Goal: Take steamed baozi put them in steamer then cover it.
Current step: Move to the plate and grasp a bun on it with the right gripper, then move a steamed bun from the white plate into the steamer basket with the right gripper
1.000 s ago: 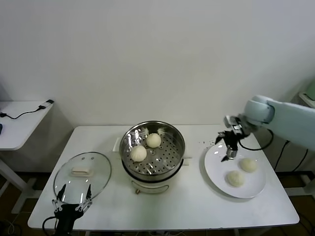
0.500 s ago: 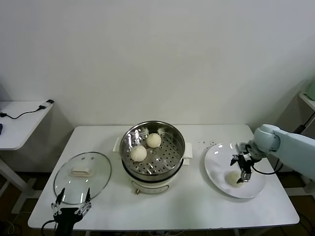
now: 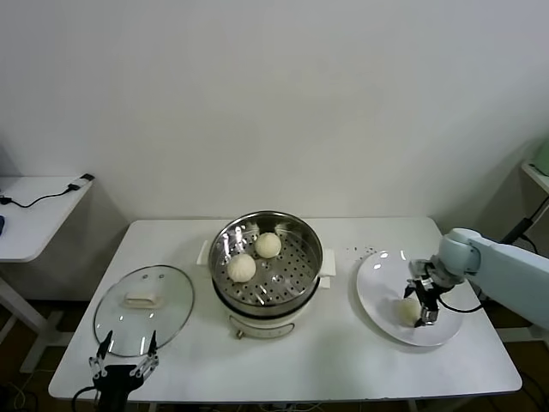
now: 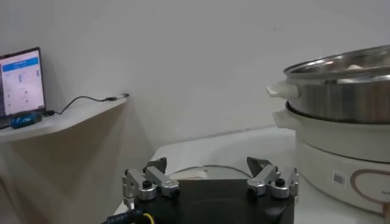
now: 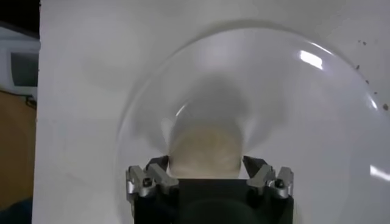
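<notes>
The steamer stands mid-table with two baozi on its perforated tray, one at the back and one nearer the front. My right gripper is low over the white plate, fingers open. In the right wrist view it straddles a baozi without closing on it. In the head view one plate baozi shows beside the fingers; a second one is hidden. The glass cover lies flat on the table at the left. My left gripper is parked open at the front left edge.
The left wrist view shows the open left gripper, the cover's rim just beyond it and the steamer's side. A side table with cables stands at the far left. Dark crumbs lie behind the plate.
My right gripper has moved from the plate's back edge toward the front and down onto the plate, and now straddles a baozi. The left arm has not moved.
</notes>
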Available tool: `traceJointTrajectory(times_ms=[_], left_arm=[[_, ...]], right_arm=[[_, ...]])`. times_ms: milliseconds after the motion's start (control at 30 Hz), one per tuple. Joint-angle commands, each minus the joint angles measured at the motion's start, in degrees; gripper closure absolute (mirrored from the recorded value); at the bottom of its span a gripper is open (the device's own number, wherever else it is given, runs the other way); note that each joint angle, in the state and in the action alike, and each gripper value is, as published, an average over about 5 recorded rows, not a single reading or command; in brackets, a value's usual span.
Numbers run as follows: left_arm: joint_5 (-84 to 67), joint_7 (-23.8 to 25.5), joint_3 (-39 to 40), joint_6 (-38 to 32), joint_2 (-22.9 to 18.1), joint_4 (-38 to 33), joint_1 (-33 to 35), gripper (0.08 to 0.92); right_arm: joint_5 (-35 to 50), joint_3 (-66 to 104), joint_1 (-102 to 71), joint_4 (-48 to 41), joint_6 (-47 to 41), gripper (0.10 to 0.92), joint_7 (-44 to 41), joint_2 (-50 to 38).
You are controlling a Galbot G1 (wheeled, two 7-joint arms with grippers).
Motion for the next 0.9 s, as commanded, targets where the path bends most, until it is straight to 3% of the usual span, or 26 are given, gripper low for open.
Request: traceJointTrajectory(times_ms=[33,367,733,900], left_arm=[[0.1,0.0,0.0,-0.1,0.0,0.0,0.1,0.177],[0.0,0.0,0.0,-0.2,0.1,-0.1,0.4,0.177],[0.0,-0.5,0.1,-0.1,0.2,-0.8,1.2,0.177],[-0.1,-0.6,0.0,-0.1,0.1,-1.3,1.7,0.177]], right_arm=[[-1.0,1.1,-1.4,-1.0,0.1,0.298,-0.1,0.5],[0.7,-4.4,8.1,-1.2,4.7,0.346,-1.5,1.7],[-4.0,-21.2,42.1,-4.0,37.3,0.347,-5.8,19.6],[-3.7,-20.2,46.4,-3.2,44.2,0.346,-5.8,27.3]])
